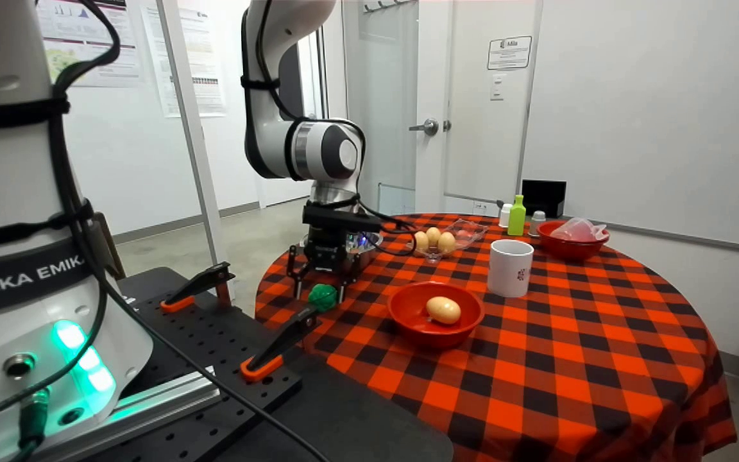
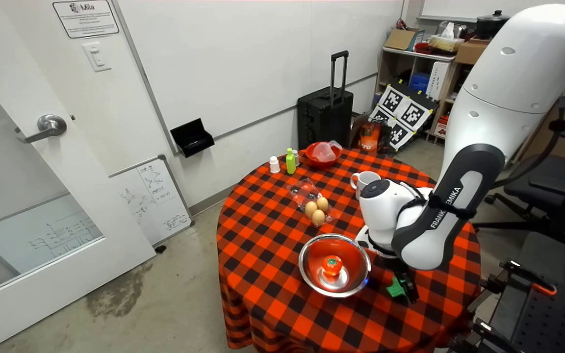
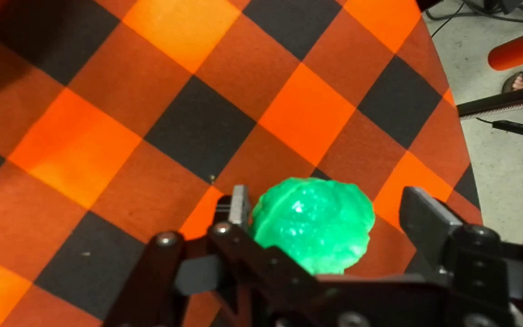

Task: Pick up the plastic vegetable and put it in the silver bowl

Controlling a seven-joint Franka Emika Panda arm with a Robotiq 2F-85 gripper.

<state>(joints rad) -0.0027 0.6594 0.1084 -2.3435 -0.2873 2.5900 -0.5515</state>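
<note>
The plastic vegetable, a bright green lump, lies on the checked cloth in the wrist view (image 3: pixel 314 222). It shows in both exterior views (image 1: pixel 323 298) (image 2: pixel 396 288). My gripper (image 3: pixel 332 206) is open and low around it, one finger on each side. The vegetable is close to the left finger in the wrist view, with a wider gap to the right finger. The silver bowl (image 2: pixel 335 283) stands beside the gripper and holds a red tomato-like thing (image 2: pixel 332 264) with a green top. In an exterior view the gripper partly hides the bowl (image 1: pixel 369 247).
A red bowl (image 1: pixel 430 333) with a tan egg (image 1: pixel 443 310) stands near the gripper. A white mug (image 1: pixel 510 268), several eggs (image 1: pixel 433 239) by a clear carton, a green bottle (image 2: pixel 291 163) and another red bowl (image 2: pixel 320 162) stand farther off. Clamps (image 1: pixel 280 343) sit at the base's edge.
</note>
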